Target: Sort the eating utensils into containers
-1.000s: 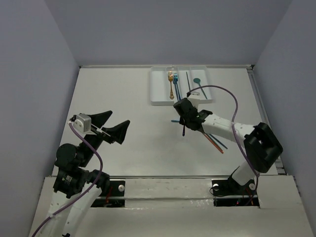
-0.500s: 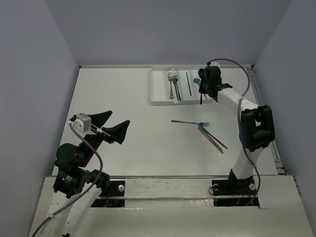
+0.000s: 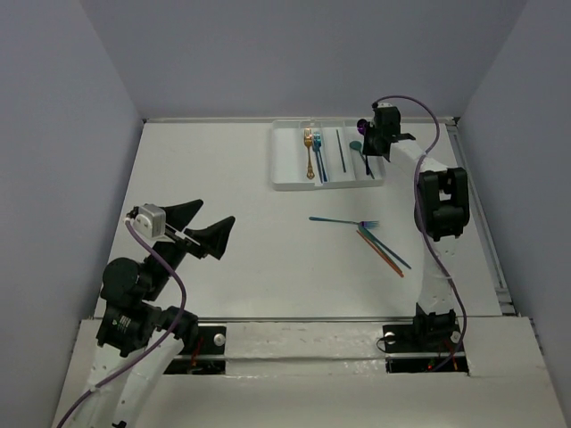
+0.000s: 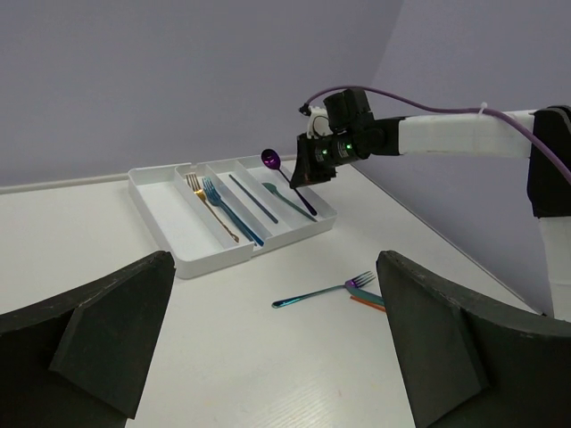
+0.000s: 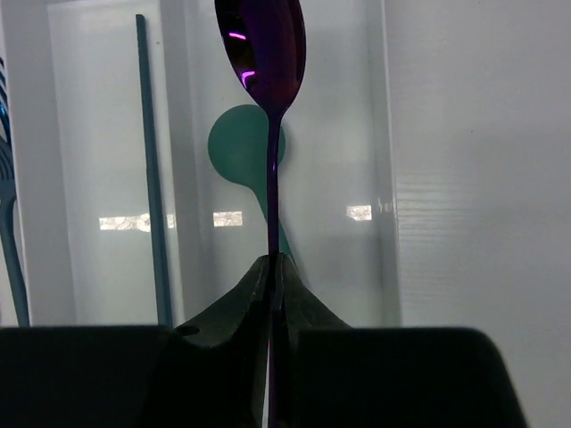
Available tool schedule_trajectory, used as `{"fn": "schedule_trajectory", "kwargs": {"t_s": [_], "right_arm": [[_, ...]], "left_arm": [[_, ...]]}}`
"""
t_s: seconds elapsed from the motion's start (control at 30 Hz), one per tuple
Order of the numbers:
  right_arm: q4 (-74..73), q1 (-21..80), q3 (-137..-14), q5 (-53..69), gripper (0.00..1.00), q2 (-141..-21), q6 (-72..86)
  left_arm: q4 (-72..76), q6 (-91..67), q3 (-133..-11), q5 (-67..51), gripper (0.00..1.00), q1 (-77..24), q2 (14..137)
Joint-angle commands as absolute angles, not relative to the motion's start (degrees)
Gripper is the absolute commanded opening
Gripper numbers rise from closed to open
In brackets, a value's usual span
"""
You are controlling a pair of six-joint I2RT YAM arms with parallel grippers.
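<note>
Swung farther toward the table's far right corner since half a second ago, the right gripper pinches the handle of the purple spoon above the rightmost compartment of the white tray, which sits at the far edge. A teal spoon lies in that compartment beneath it. Mid-table toward the right edge lie a teal fork and a few sticks. The left gripper hangs spread near the left edge, holding nothing.
</note>
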State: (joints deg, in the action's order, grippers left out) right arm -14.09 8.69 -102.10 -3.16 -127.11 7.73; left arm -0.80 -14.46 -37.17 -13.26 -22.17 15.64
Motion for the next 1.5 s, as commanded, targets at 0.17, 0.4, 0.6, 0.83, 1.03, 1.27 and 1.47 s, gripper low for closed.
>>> {"fn": "schedule_trajectory", "kwargs": {"t_s": [0.17, 0.4, 0.6, 0.83, 1.03, 1.27, 1.47], "right_arm": [[-15.29, 8.44, -105.39, -2.99, 0.61, -125.61, 8.61], [-5.99, 8.44, -78.35, 3.14, 0.58, -104.09, 18.44], [-9.55, 12.48, -54.16, -0.86, 0.48, -87.23, 24.33], [-21.44, 13.1, -43.42, -1.23, 0.43, -69.0, 28.39], [-34.61, 13.62, -42.98, -2.11, 0.44, -65.92, 29.09], [-34.45, 13.62, -42.45, -0.44, 0.43, -71.0, 28.3], [-30.41, 13.62, -40.61, 1.32, 0.42, -72.59, 28.65]], "left_arm": [[1.49, -13.89, -39.29, -13.18, 0.99, -22.59, 16.35], [2.02, -14.24, -39.37, -13.27, 0.99, -21.97, 15.03], [2.02, -14.41, -39.2, -13.97, 0.99, -22.5, 13.89], [1.85, -14.5, -39.29, -13.71, 0.99, -22.5, 12.57], [1.49, -14.33, -39.46, -13.1, 0.99, -23.03, 11.52], [1.23, -14.24, -39.55, -12.3, 0.99, -23.55, 10.11], [1.06, -14.06, -39.64, -12.31, 0.99, -23.55, 9.93]]}}
